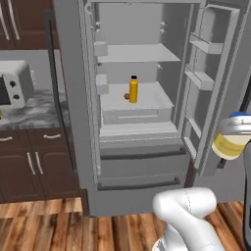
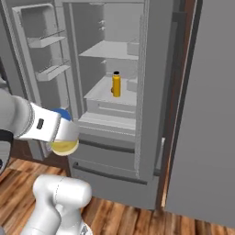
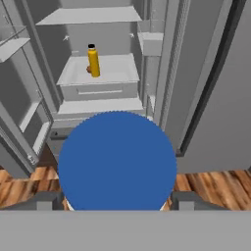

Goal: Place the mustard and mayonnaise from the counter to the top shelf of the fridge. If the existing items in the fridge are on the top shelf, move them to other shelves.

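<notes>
The gripper [image 3: 116, 203] is clamped on the mayonnaise jar [image 3: 116, 162], blue lid toward the hand camera, well short of the open fridge [image 1: 93, 162]. The empty top shelf [image 1: 139, 53] lies ahead and above the jar. The yellow mustard bottle [image 1: 133, 89] stands upright on the shelf below.

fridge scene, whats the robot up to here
The arm's gripper holds a blue-lidded jar of pale yellow spread, probably the mayonnaise, out in front of the open fridge. A yellow mustard bottle stands on a middle shelf beside a small brown item. The top shelf looks bare.
</notes>
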Robot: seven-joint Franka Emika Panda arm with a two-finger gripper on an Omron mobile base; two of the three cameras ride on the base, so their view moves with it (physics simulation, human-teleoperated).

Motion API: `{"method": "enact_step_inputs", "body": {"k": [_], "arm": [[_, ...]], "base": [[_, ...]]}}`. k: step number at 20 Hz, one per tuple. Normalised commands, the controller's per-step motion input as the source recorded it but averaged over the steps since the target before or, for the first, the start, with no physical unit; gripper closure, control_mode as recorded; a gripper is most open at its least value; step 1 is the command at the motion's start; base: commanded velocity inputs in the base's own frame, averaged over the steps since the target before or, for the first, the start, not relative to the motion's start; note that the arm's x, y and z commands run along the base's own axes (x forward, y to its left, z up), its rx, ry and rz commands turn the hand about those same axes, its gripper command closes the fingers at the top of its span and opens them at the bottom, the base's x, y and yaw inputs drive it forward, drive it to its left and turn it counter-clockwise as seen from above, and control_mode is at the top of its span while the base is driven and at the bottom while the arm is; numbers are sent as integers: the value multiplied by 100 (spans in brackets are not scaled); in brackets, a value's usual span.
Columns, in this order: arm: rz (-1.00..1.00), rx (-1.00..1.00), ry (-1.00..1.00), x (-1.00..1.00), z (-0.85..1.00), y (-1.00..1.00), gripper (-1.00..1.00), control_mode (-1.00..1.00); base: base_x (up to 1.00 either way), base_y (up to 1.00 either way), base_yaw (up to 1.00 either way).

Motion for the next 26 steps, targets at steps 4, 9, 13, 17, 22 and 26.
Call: {"method": "enact_step_inputs", "body": {"k": [4,9,13,17,22,26], "arm": [[0,0,0,0,0,0,100,100],[0,0,0,0,0,0,100,100],[0,0,0,0,0,0,100,100],[0,0,0,0,0,0,100,100],[0,0,0,0,0,0,100,100],[0,0,0,0,0,0,100,100]], "base": [[9,4,21],[32,27,12],[70,40,5],[84,18,1],[87,0,0],[69,0,1]]}}
